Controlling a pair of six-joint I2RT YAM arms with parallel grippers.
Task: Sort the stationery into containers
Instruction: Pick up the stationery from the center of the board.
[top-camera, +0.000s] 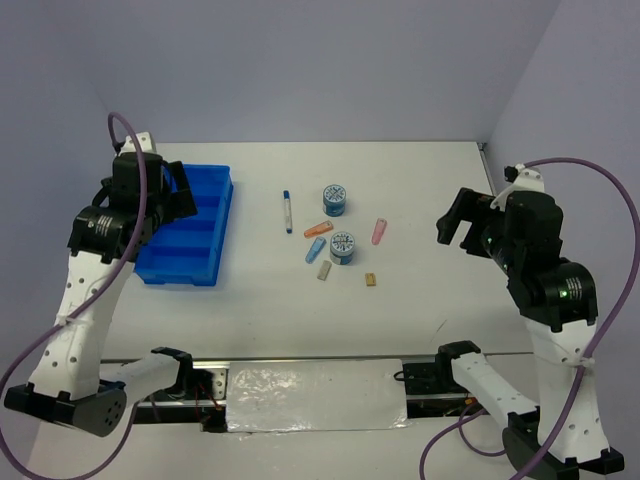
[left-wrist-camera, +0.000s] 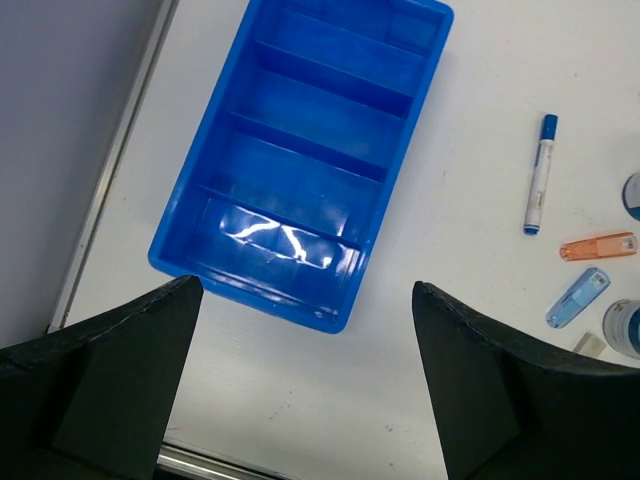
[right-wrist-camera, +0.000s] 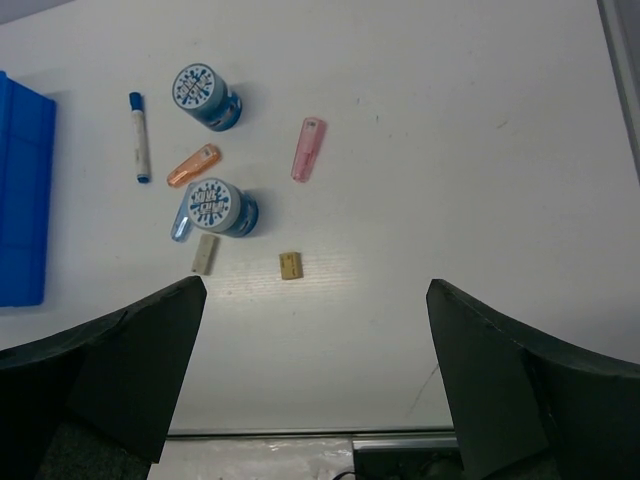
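Left tool: spread wide, empty, over tray | Right tool: spread wide, empty, over bare desk right of loose items | Tray: by left edge of desk, compartments empty | Stationery mid-desk, well apart from tray: roll, second roll, pen, orange capsule, pink capsule, light-blue capsule, grey block, tan block | Progress: judged nothing sorted; all eight outstanding.

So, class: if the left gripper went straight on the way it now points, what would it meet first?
Probably the tray: in the wrist view its near end lies straight ahead of the open left gripper. Depth is unclear, so it might reach the table first.
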